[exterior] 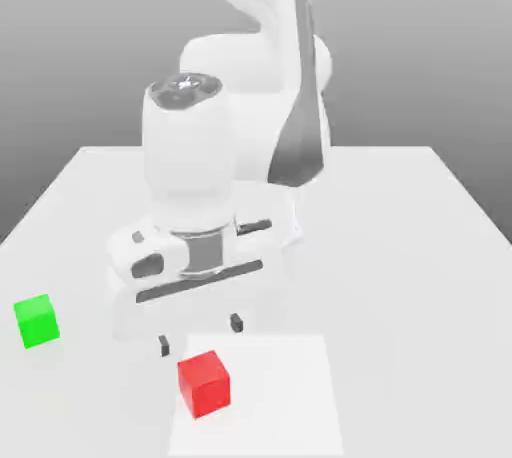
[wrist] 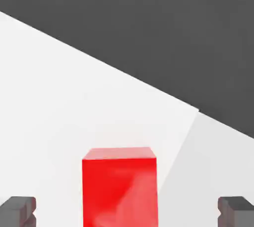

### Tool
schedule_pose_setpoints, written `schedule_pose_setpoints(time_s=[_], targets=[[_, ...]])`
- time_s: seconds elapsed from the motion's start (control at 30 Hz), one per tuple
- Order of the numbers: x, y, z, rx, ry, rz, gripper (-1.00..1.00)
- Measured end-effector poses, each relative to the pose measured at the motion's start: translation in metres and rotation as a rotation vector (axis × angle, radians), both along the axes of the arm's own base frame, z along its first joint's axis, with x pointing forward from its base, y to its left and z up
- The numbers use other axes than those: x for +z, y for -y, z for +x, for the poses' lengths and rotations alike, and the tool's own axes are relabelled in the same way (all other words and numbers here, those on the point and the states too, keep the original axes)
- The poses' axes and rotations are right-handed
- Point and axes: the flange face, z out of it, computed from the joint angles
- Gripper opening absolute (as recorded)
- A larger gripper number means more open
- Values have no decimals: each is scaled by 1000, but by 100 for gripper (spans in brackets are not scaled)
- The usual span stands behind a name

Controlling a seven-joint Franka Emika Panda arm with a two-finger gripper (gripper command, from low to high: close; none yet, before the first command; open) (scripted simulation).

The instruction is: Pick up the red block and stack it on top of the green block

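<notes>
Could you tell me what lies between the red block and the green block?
Only bare table between red block and green block, per the exterior view.

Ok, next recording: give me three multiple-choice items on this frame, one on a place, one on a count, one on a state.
1. Where does the green block sit relative to the red block?
A. Stacked on it
B. Toward the exterior view's left, apart from it
C. Touching its right side

2. How many blocks lie on the table?
A. Two
B. Three
C. Four

3. How is the gripper?
A. Shut on the red block
B. Shut on the green block
C. Open, holding nothing

Answers: 1 B, bare table separates them. 2 A, one red and one green. 3 C, in the hand view both fingertips stand wide of the red block.
</notes>
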Motion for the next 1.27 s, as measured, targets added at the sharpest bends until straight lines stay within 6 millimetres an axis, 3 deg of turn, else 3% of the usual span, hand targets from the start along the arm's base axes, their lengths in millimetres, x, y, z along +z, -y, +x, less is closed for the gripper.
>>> schedule_pose_setpoints(time_s=[0.1, 0.13, 0.37, 0.53, 0.6, 0.7, 0.8, 0.9, 0.93, 1.13, 1.17, 1.27], targets=[[-34, 0, -2, 2, -4, -1, 0], [-42, 0, -2, 2, -5, 0, -100], [-42, 0, -2, 2, -6, 0, -100], [6, 0, -2, 3, -6, 0, -100], [20, 29, -7, -32, -6, -2, -100], [33, 116, -34, -149, -6, -5, -100], [44, 192, -76, -250, -7, -4, -100], [53, 256, -131, -343, -6, 0, -100], [51, 271, -147, -372, -5, 2, -100], [0, 265, -138, -329, -4, 3, -100], [-6, 265, -139, -330, -5, 3, 100], [-6, 265, -139, -330, -5, 3, 100]])
